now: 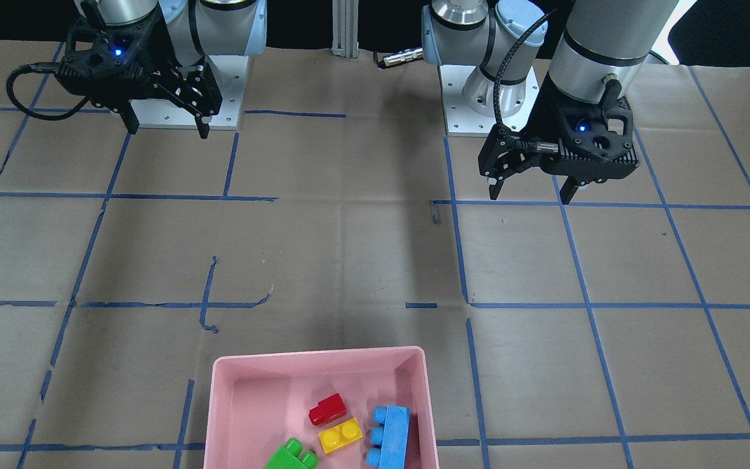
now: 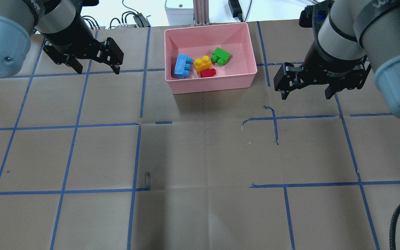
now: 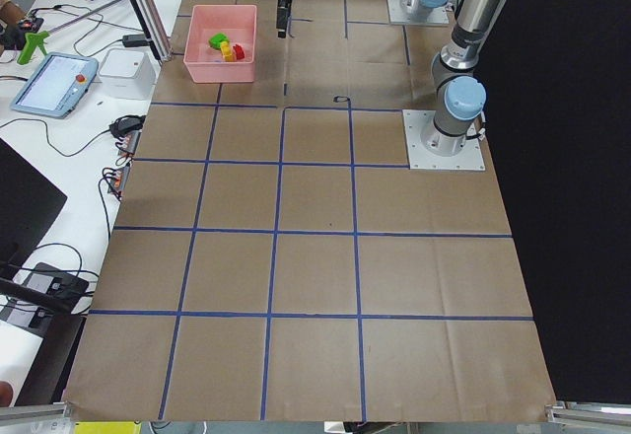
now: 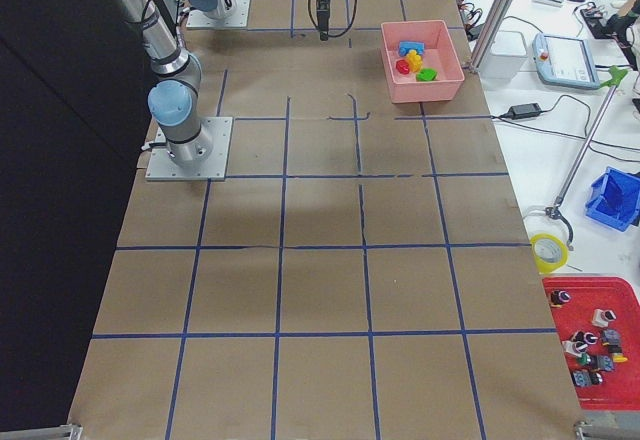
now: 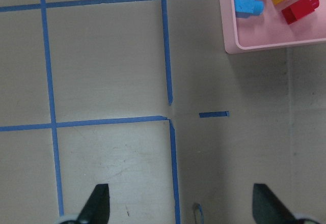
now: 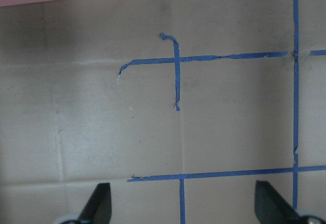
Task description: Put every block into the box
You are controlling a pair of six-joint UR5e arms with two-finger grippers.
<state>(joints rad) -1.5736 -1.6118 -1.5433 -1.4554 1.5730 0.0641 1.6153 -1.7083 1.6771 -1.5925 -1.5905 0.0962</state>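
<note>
**Legible markings: none confirmed**

No text, label or number reads clearly in any view. In the overhead view, white lettering runs along the black collar [image 2: 328, 71] above the right gripper [image 2: 306, 95], too small to read. Pale letters on the right arm's dark band [image 2: 373, 10] are cut off. The tablet screen [image 3: 51, 81] is illegible.

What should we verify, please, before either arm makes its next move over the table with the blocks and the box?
1. Green block, red block, light-blue block and yellow block inside the pink box: ok.
2. Left gripper open, holding nothing: ok.
3. Right gripper open, holding nothing: ok.
4. Both grippers apart from the box: ok.
5. Red and yellow blocks touching: no.
</note>
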